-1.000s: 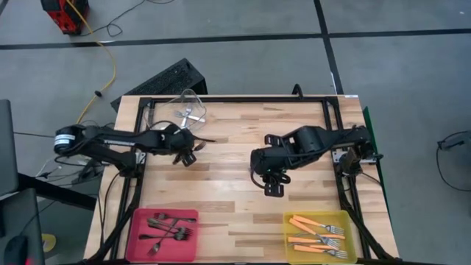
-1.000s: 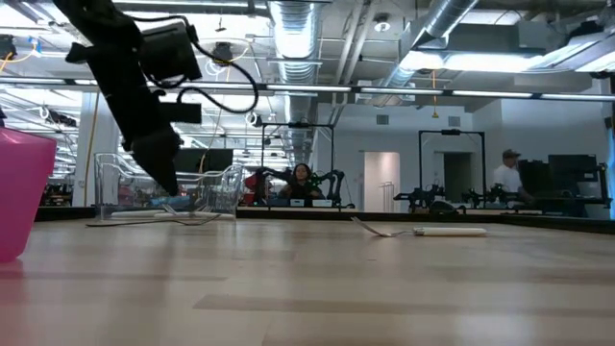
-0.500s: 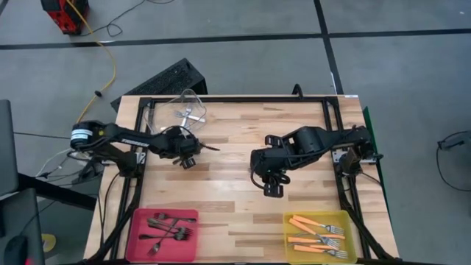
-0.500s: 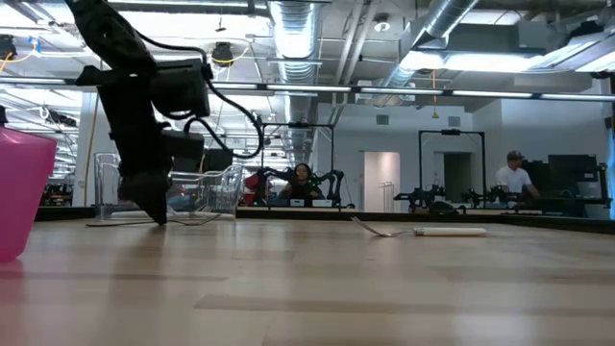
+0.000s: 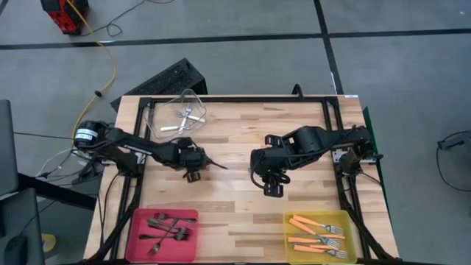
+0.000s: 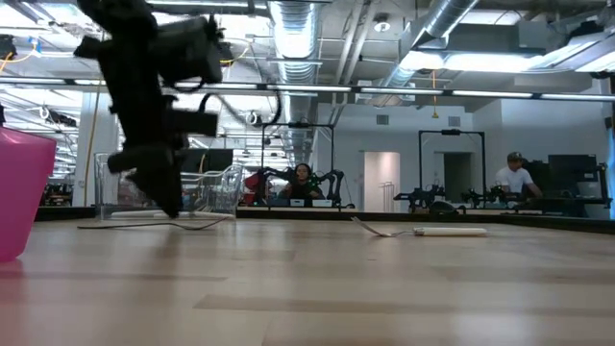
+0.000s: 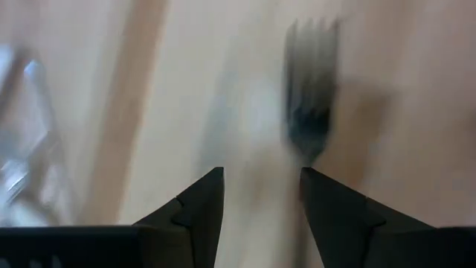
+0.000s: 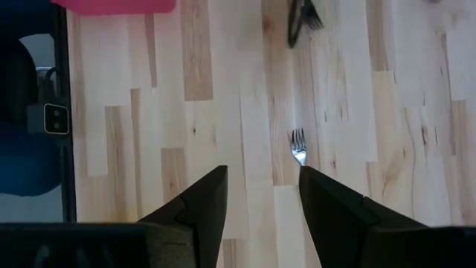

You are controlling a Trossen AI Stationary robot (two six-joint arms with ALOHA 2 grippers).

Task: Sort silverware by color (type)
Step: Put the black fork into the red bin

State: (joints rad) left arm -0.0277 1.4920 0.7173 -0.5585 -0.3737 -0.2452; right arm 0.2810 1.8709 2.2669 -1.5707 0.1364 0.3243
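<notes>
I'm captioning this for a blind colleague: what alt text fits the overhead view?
Overhead: the left end effector is low over a dark fork on the wooden table; the right end effector hovers mid-table. Clear bin far side, pink bin and yellow bin near side, each holding forks.

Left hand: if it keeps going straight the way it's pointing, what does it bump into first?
Probably the dark fork lying on the table, just ahead of the open left hand. How far off is unclear.
</notes>
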